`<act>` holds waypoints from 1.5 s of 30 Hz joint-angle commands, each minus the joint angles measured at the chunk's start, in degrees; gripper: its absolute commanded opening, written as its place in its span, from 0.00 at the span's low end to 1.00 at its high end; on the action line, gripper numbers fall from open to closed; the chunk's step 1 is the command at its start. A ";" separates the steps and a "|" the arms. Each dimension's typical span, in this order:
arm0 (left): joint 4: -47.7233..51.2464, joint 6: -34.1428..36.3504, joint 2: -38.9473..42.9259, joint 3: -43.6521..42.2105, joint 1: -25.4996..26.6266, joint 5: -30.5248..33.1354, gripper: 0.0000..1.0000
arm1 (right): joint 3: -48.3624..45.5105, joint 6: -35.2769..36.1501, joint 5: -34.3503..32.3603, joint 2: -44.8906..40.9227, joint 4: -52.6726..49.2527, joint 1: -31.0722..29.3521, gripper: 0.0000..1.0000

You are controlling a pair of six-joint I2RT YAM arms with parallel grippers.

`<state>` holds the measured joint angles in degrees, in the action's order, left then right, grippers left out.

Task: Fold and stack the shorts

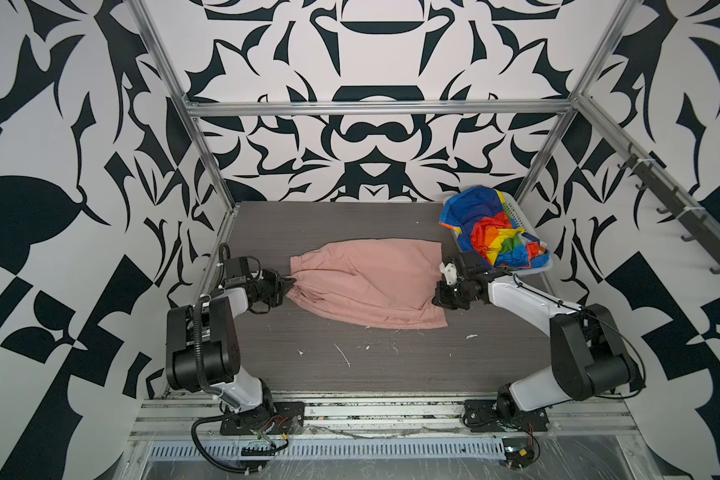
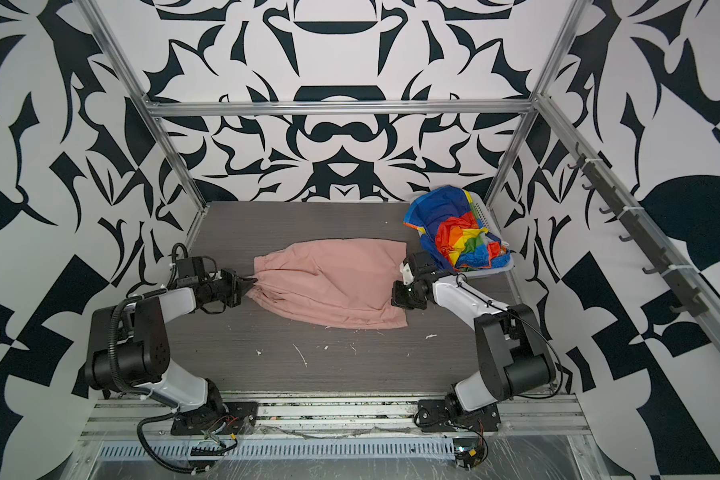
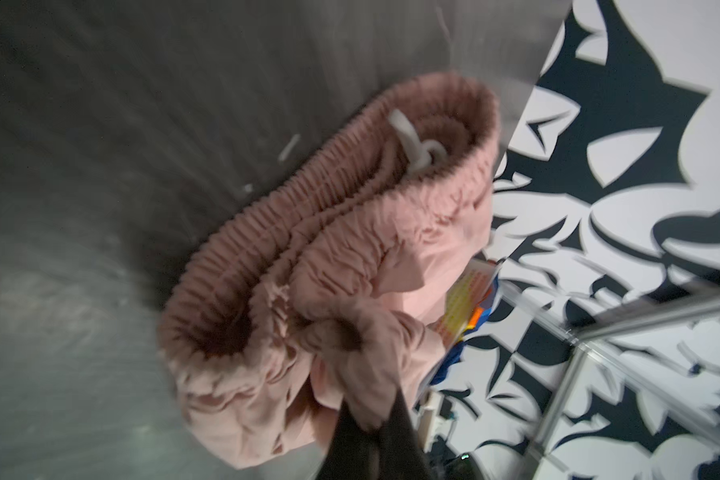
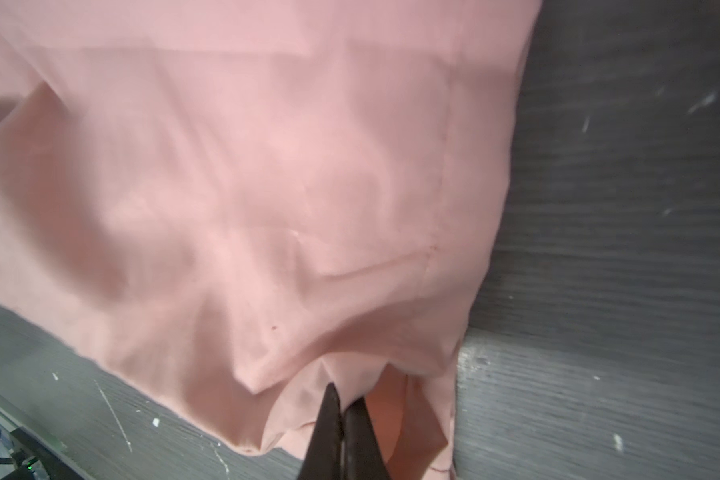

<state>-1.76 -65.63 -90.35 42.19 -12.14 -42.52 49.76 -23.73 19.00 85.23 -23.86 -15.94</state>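
The left gripper point(image 1: 290, 284) was clamped on the gathered waistband of the salmon-pink shorts point(image 1: 371, 286), its arm folded low over the table point(image 1: 391, 365). The shorts stretched across to the right gripper point(image 4: 341, 409), which pinched their leg hem with its forearm angled inward. The rainbow-striped shorts point(image 1: 491, 232) were heaped in the basket point(image 1: 519, 212) just behind.

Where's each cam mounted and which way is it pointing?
Top views: high above the near edge, looking down at the table and pink shorts; left arm and right arm show.
Left wrist: behind the left gripper, facing the gathered waistband it pinches; shut jaws show.
Right wrist: behind the right gripper, facing the hem it pinches; shut jaws show.
Shared: all see the pink shorts.
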 commanded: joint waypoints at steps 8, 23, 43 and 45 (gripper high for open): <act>12.64 13.52 10.80 2.45 -0.34 7.31 0.00 | -4.21 0.19 -1.57 -12.79 -2.66 -0.08 0.00; 11.90 17.56 17.90 -8.58 -2.10 11.43 0.22 | -15.76 -2.53 0.11 -12.63 1.18 -0.40 0.25; 15.07 13.51 4.80 9.22 22.33 14.67 1.00 | -4.39 -11.57 6.53 -6.27 7.80 -9.41 0.99; 14.25 13.47 3.97 5.90 22.60 15.61 1.00 | -6.43 -11.31 5.83 -5.28 9.51 -9.37 1.00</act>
<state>11.99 -50.15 -85.67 51.53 10.46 -26.94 45.25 -32.77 23.75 80.36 -19.05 -25.67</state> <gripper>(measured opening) 0.996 0.994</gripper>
